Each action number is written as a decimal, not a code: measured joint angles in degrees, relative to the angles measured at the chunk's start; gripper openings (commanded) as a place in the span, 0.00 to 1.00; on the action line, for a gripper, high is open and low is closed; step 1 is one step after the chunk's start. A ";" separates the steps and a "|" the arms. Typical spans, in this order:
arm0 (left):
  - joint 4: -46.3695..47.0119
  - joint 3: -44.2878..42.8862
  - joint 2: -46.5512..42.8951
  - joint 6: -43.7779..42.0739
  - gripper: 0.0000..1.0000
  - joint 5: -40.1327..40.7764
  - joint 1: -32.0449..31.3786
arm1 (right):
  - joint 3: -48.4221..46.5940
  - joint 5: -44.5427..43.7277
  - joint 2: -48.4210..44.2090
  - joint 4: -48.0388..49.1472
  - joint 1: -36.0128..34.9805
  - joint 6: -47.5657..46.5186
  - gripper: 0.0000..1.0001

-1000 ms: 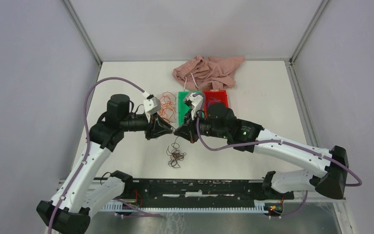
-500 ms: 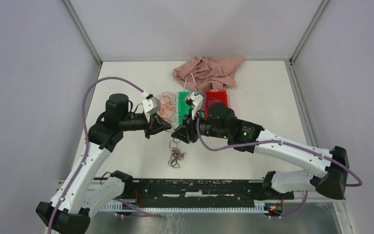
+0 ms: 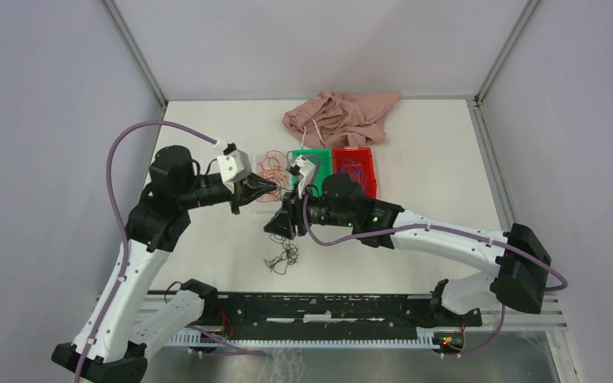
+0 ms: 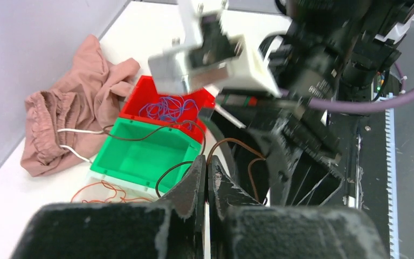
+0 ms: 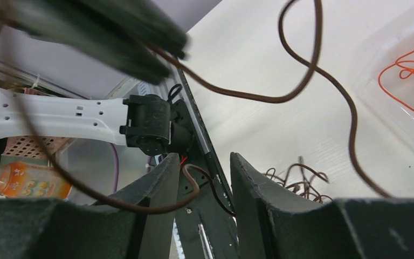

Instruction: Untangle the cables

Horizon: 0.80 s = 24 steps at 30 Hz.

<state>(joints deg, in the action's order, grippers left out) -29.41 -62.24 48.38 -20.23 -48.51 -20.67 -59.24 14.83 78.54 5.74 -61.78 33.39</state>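
Pinching a brown cable (image 4: 234, 140) at its tip, the left gripper (image 4: 206, 164) is standing fully closed, its two fingers pressed together with only the thin wire between them. From there the cable is arching away in front of the tool and curving across to the right gripper (image 5: 204, 162), which is facing it from just beside. The jaws of that one are standing partly apart (a plain gap is showing between them). The brown strand is passing loosely through the gap, close to one finger (image 5: 159, 189), and nothing is being clamped there. Under the right gripper, a dark tangle (image 3: 282, 257) of cables is lying on the white table (image 3: 423, 152), with thin strands rising from it toward the fingers. Ahead of the left gripper's tip a green bin (image 4: 140, 159) is sitting. A red bin (image 4: 150, 93) is touching the green bin's far side and holding blue cables (image 4: 168, 108). Farther ahead and to the left of the tool, a pink cloth (image 4: 70, 113) is lying crumpled. Orange cables (image 4: 105, 191) are resting in a clear bin on the near side of the green bin, low on the left of this gripper.
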 measured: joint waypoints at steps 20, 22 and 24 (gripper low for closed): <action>-0.22 -22.49 4.17 0.20 0.03 0.04 0.02 | 3.26 -1.86 10.88 12.94 -0.37 2.97 0.33; 0.24 -24.70 4.98 0.35 0.03 0.59 0.00 | 4.00 -1.99 11.61 14.27 -0.42 3.54 0.32; 1.55 -26.03 5.46 0.55 0.03 1.60 0.00 | 5.05 -2.05 11.98 15.34 -0.48 4.02 0.32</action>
<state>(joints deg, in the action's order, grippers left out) -27.86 -88.27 53.84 -19.68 -46.92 -20.67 -54.19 12.78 90.52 21.08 -62.26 37.41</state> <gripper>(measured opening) 0.048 0.328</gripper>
